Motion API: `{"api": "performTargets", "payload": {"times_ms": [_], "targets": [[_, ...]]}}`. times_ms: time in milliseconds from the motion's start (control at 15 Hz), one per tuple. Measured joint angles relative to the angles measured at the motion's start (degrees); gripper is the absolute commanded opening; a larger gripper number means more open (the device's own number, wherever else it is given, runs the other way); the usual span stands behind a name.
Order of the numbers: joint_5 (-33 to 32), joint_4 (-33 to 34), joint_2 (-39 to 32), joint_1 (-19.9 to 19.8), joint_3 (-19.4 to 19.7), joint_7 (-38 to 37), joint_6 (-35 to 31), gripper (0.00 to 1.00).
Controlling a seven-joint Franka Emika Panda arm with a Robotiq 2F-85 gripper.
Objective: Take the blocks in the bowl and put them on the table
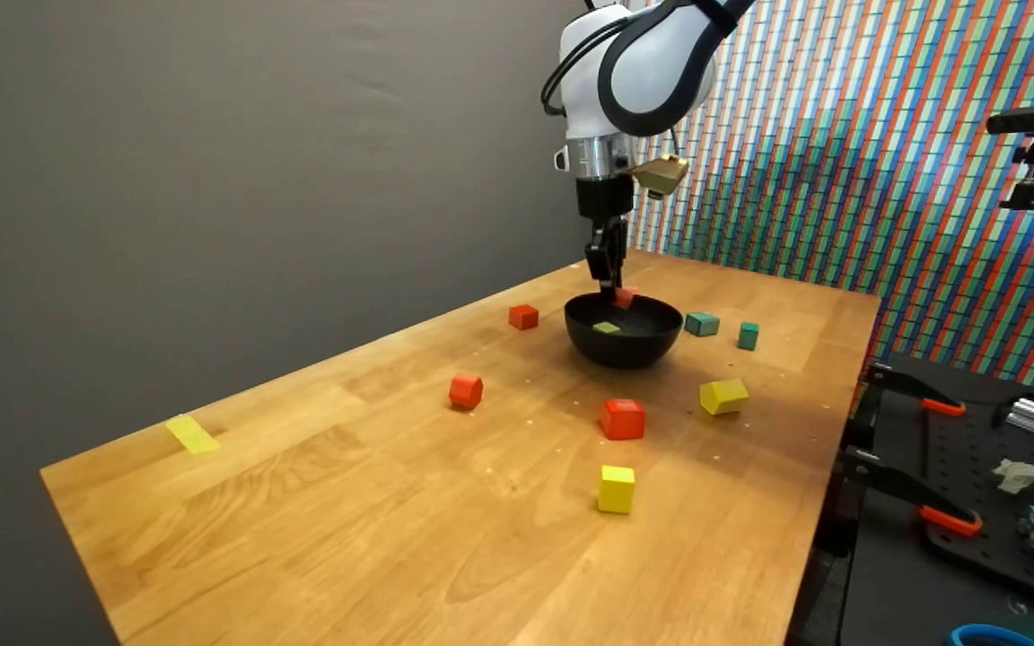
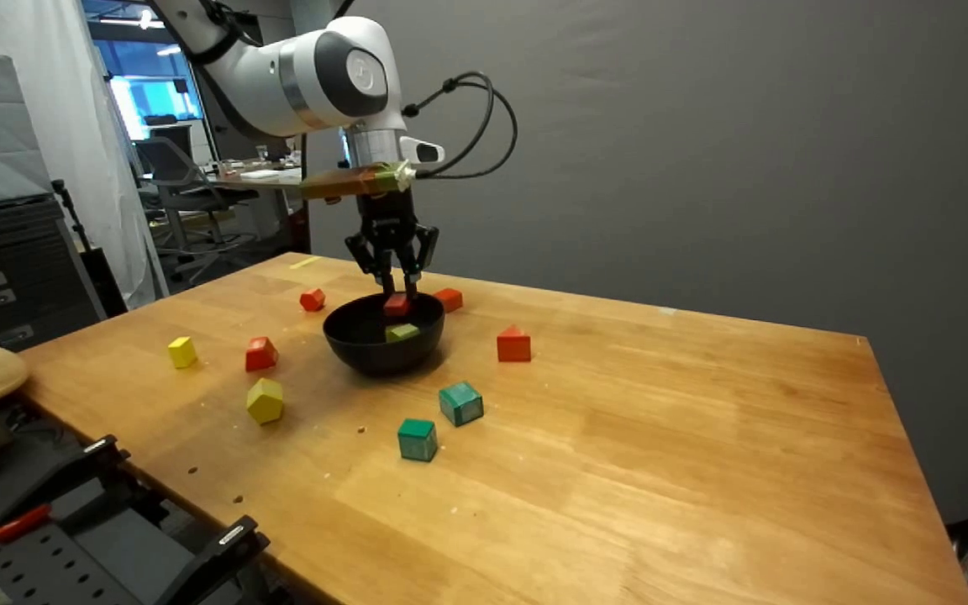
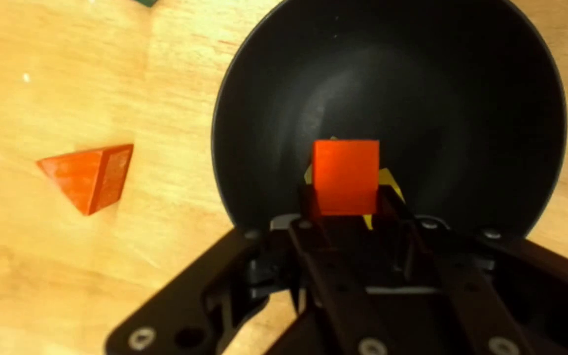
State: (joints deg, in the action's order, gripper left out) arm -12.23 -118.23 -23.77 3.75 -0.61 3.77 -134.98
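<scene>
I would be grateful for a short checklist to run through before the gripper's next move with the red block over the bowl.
1. Gripper holding the red block: ok, pinched from both sides.
2. Red block apart from the yellow block: ok, a gap shows in both exterior views.
3. Bowl upright on the table: ok.
4. Red block out past the bowl: not ok, it hangs over it.
5. Grip firm enough to carry: cannot tell.

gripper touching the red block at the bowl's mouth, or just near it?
Touching. The wrist view shows the red block pinched in the gripper, which meets it on two opposite sides with no visible gap.
</scene>
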Motion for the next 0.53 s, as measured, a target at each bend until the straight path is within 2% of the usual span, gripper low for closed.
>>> {"api": "performTargets", "payload": {"times_ms": [200, 533], "targets": [[-2.24, 0.05, 1.73, 0.23, 0.11, -1.01, -0.12, 0.08], [-11.56, 4.37, 0.17, 1.30, 2.65, -5.00, -0.40, 0.08]]}}
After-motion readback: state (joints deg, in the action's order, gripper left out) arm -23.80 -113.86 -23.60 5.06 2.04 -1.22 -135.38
